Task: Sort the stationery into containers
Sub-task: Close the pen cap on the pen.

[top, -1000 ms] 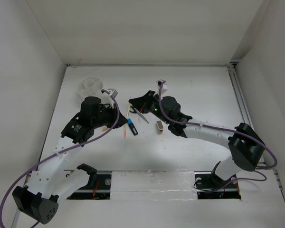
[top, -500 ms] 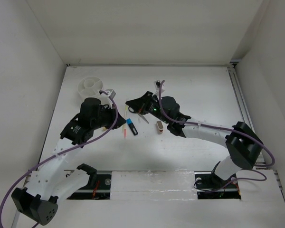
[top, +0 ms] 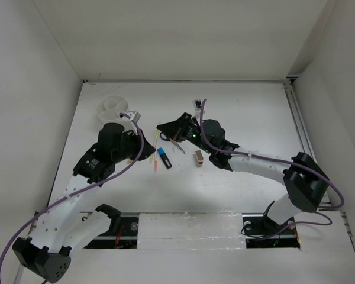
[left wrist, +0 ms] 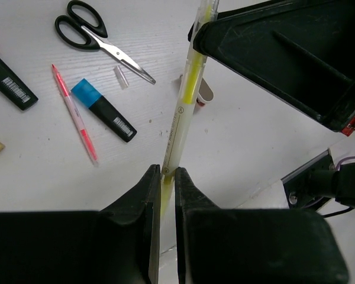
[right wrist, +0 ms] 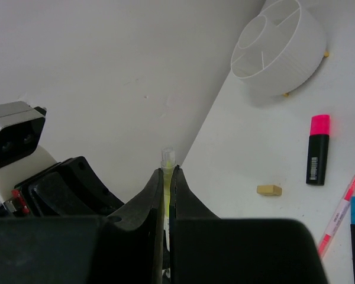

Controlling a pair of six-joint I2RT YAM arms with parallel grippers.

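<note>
Left wrist shot: left gripper (left wrist: 164,175) is pinched tight on the yellow pencil (left wrist: 185,100), and the right gripper (right wrist: 166,173) clamps the other end.

Left pincer (left wrist: 164,173) clamped, right pincer (right wrist: 166,171) clamped (tips nearly meeting)

The table (left wrist: 242,148) is white, dull and a little scratched. The scissors (left wrist: 100,41) have shiny metal blades and smooth black plastic handles. The yellow pencil (left wrist: 186,94) looks like see-through plastic. The blue highlighter (left wrist: 103,109) is smooth plastic, a bit shiny. The tub (right wrist: 284,53) is white plastic with fine ridges outside. The left gripper (left wrist: 164,173) is dull black plastic.
</note>
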